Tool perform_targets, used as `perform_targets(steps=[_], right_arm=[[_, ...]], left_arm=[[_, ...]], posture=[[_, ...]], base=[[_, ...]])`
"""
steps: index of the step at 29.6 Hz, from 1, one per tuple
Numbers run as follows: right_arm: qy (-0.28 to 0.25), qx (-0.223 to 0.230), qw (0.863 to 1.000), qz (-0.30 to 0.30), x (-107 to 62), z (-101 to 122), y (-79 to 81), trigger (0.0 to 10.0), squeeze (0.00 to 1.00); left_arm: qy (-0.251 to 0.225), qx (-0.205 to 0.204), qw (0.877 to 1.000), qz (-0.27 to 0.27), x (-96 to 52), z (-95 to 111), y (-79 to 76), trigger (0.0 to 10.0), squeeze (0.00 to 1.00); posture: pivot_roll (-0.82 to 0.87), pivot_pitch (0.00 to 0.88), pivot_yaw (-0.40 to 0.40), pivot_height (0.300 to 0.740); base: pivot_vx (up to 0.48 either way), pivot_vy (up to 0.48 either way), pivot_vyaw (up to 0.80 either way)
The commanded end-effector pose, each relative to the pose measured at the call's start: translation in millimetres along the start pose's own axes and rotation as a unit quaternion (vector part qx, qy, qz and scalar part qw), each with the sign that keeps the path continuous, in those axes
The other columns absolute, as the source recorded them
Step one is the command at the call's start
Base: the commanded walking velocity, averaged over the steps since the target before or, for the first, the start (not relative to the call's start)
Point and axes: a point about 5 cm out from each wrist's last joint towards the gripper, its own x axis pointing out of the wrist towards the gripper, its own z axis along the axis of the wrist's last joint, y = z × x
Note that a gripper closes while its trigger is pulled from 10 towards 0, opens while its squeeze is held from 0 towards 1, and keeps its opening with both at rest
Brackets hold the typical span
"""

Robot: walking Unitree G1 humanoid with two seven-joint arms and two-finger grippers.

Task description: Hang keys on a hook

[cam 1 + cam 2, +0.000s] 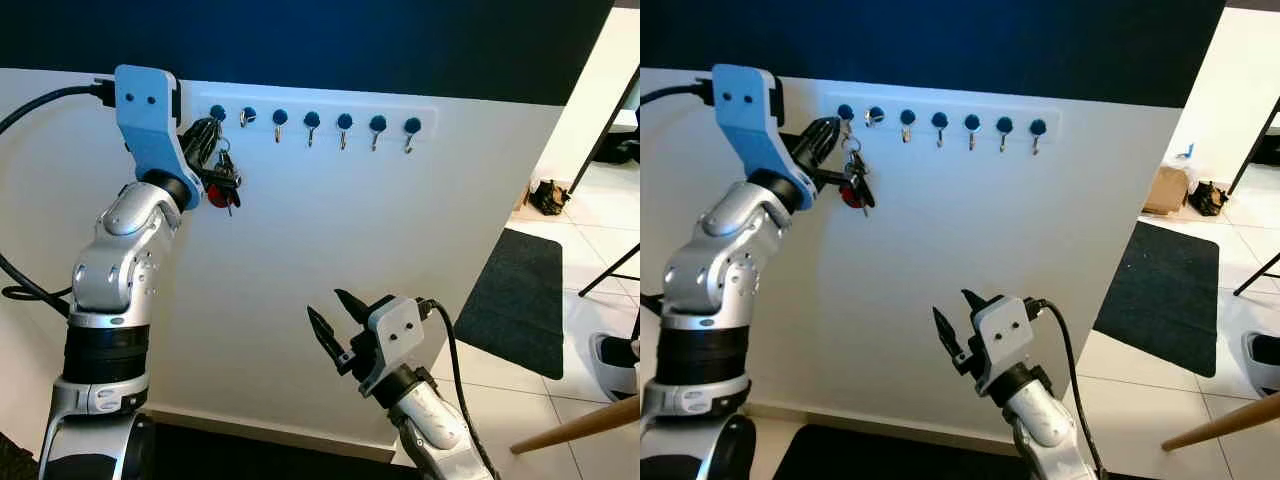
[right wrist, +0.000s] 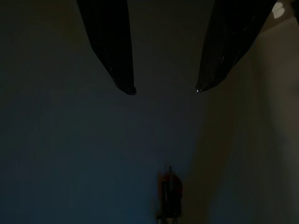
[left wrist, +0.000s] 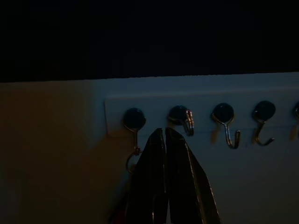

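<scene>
A white rail (image 1: 320,108) on the white wall carries several blue-capped metal hooks. The bunch of keys (image 1: 222,185) with a red fob hangs by its ring (image 3: 131,161) from the leftmost hook (image 3: 134,119). My left gripper (image 3: 164,133) is raised to the rail, its fingers shut together right beside the ring, with nothing seen between the tips. Low down in front of the wall, my right gripper (image 1: 335,315) points up, open and empty. In the dark right wrist view the red fob (image 2: 169,191) shows faintly beyond the open gripper (image 2: 165,88).
The other hooks (image 1: 344,124) along the rail are bare. A dark mat (image 1: 520,300) lies on the tiled floor to the right, with a shoe (image 1: 615,365) and a wooden stick (image 1: 575,425) nearby. A bag (image 1: 548,197) sits further back.
</scene>
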Motion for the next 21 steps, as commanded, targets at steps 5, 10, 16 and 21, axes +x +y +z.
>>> perform_targets(steps=[5, 10, 16, 21], right_arm=[[0.012, 0.005, 1.0, 0.0, -1.8, -4.2, 1.6, 10.0, 0.0], [0.011, 0.005, 1.0, -0.003, -1.5, -4.2, 2.5, 10.0, 0.0], [0.012, 0.006, 1.0, -0.004, -2.9, -4.4, 2.5, 10.0, 0.0], [0.012, 0.006, 1.0, -0.006, -3.3, -4.4, 2.9, 10.0, 0.0]], left_arm=[[-0.012, 0.003, 0.999, -0.03, 27.1, 5.5, -27.9, 10.0, 0.0], [-0.011, -0.012, 0.999, -0.027, 36.3, 1.1, -34.9, 10.0, 0.0], [-0.004, -0.009, 1.0, -0.026, 43.5, -3.9, -39.1, 10.0, 0.0], [-0.004, -0.007, 1.0, 0.0, 48.2, -7.8, -32.2, 10.0, 0.0]], posture=[[0.06, 0.134, 0.027, 0.74], [0.05, 0.135, 0.032, 0.74], [0.05, 0.137, 0.035, 0.74], [0.05, 0.14, 0.037, 0.74]], base=[[0.0, 0.0, 0.0], [0.0, 0.0, 0.0], [0.0, 0.0, 0.0], [0.0, 0.0, 0.0]])
